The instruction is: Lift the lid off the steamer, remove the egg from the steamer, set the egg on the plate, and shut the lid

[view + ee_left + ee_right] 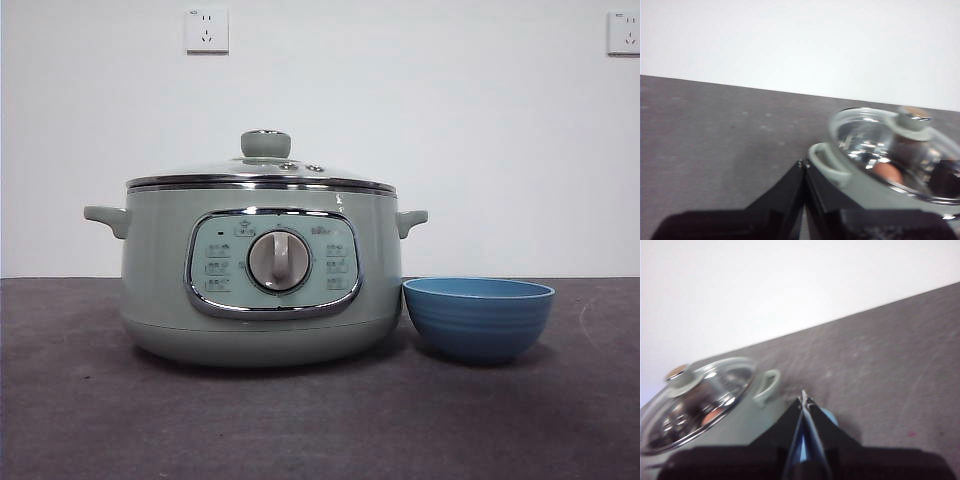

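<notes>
The pale green steamer (260, 275) stands on the dark table with the glass lid (262, 172) on it, green knob (265, 143) on top. The blue plate (478, 316), a small bowl, sits just right of it. Through the lid the egg (888, 173) shows as an orange-brown shape, also in the right wrist view (714, 415). My left gripper (804, 164) is shut, held back short of the steamer. My right gripper (804, 401) is shut, held back short of the plate (829, 416) and steamer. Neither arm shows in the front view.
A white wall with two sockets (207, 30) stands behind the table. Dark grey tabletop (300, 420) stretches in front of and to both sides of the steamer and bowl.
</notes>
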Controlling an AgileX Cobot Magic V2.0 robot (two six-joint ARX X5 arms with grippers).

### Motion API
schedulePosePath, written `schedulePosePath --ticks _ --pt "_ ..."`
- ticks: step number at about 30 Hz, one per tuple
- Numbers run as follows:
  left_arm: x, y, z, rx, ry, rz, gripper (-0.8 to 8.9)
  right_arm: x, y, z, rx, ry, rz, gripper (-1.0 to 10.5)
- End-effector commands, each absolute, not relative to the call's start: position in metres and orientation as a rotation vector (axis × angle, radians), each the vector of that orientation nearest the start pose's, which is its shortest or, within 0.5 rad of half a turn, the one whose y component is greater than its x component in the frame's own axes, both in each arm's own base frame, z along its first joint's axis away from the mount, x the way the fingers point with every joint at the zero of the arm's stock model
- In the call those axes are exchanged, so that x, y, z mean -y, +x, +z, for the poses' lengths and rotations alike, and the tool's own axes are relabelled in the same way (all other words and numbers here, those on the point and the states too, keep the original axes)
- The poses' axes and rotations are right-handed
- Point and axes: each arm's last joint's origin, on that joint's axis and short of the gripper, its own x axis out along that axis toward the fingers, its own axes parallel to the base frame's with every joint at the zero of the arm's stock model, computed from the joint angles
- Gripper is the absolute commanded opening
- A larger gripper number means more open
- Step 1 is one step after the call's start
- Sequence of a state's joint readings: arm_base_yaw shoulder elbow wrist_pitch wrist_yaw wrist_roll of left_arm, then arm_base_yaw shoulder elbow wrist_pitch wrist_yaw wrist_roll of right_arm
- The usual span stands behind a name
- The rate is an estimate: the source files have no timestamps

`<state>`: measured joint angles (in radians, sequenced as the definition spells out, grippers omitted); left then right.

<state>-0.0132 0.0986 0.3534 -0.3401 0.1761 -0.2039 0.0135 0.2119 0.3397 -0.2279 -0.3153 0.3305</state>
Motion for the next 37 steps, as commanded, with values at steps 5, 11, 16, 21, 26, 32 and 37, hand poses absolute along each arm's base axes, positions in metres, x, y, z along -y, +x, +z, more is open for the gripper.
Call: schedulePosePath --ticks 5,11,16,21,26,32,37 --pt "0.010 0.077 0.288 -0.199 -0.167 -0.302 -0.08 -0.016 0.109 0.289 -0.296 0.237 0.496 -0.1" --pt "0.013 0.082 0.317 -0.320 -0.115 -0.423 -0.08 -0.020 0.122 0.328 -0.428 0.140 0.657 -0.1" --pt "0.015 0.082 0.335 -0.378 -0.101 -0.523 -0.08 -0.025 0.130 0.350 -0.553 0.087 0.724 -0.1" --pt "0.016 0.082 0.342 -0.432 -0.078 -0.546 -0.08 -0.031 0.130 0.356 -0.643 0.057 0.801 -0.1" --pt "0.016 0.083 0.342 -0.447 -0.073 -0.546 0.02 -0.033 0.130 0.356 -0.645 0.047 0.815 0.1" --pt "0.016 0.084 0.343 -0.447 -0.095 -0.534 4.92 -0.033 0.130 0.356 -0.652 0.061 0.809 3.8" --pt "0.016 0.088 0.344 -0.442 -0.094 -0.537 5.35 -0.033 0.130 0.356 -0.652 0.061 0.809 6.0"
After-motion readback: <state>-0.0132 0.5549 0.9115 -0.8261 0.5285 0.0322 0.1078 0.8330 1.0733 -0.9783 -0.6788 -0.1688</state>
